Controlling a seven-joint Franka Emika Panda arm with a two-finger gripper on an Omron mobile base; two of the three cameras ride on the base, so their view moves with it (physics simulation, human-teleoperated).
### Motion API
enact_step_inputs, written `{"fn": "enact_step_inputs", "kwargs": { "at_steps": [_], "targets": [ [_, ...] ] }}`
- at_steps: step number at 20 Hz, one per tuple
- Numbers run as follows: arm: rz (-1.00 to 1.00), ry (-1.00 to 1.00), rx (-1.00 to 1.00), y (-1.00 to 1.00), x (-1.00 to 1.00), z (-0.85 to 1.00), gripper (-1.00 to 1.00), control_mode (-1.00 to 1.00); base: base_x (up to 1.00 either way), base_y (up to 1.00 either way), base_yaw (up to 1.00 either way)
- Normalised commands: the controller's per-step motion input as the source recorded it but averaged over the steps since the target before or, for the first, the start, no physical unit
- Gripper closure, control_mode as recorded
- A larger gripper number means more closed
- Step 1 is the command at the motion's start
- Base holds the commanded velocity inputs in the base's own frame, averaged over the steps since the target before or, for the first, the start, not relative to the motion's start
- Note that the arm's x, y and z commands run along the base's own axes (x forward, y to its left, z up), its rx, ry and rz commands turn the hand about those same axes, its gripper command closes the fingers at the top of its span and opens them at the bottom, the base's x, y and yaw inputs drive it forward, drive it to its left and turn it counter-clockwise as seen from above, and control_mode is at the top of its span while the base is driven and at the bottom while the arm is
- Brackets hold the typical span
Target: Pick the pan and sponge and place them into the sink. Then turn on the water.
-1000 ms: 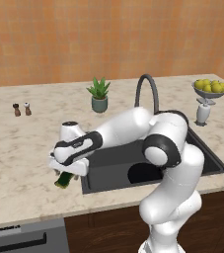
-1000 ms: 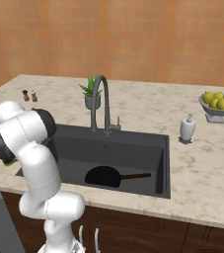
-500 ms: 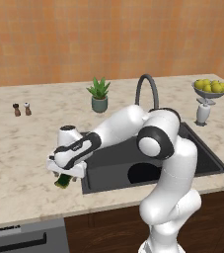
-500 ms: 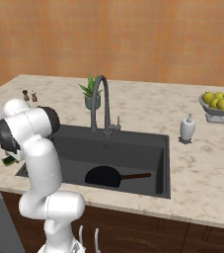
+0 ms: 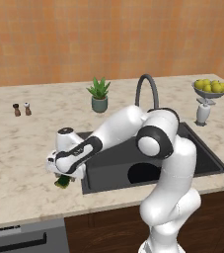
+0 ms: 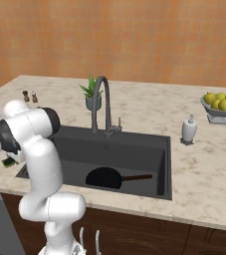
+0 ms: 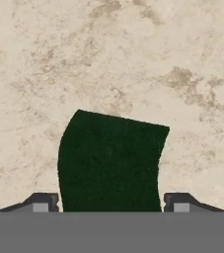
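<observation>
While the gripper (image 7: 111,205) hangs straight over the sponge (image 7: 111,160), its jaws stand apart, one fingertip each side of the green block; contact unclear. Sponge lies on the surface (image 5: 19,153) at sink's (image 6: 134,149) 9 o'clock edge. Pan (image 6: 104,177) sits in the basin.

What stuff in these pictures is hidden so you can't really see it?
- Sponge: in the hand view its near end is cut off at the bottom; in the left base view the hand covers most of it.
- Gripper: only the fingertips show, so whether they touch the sponge is unclear.
- Pan: in the left base view the arm hides its handle.
- Sink drain: not made out.
</observation>
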Motion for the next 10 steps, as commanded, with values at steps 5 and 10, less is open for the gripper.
{"fn": "enact_step_inputs", "kwargs": {
  "at_steps": [5,10],
  "targets": [
    [0.0,-0.1,0.0,-0.47,0.0,0.07,1.0,-1.0,0.0,0.0,0.0],
    [0.0,-0.1,0.0,-0.86,0.07,0.32,1.0,-1.0,0.0,0.0,0.0]
  ]
}}
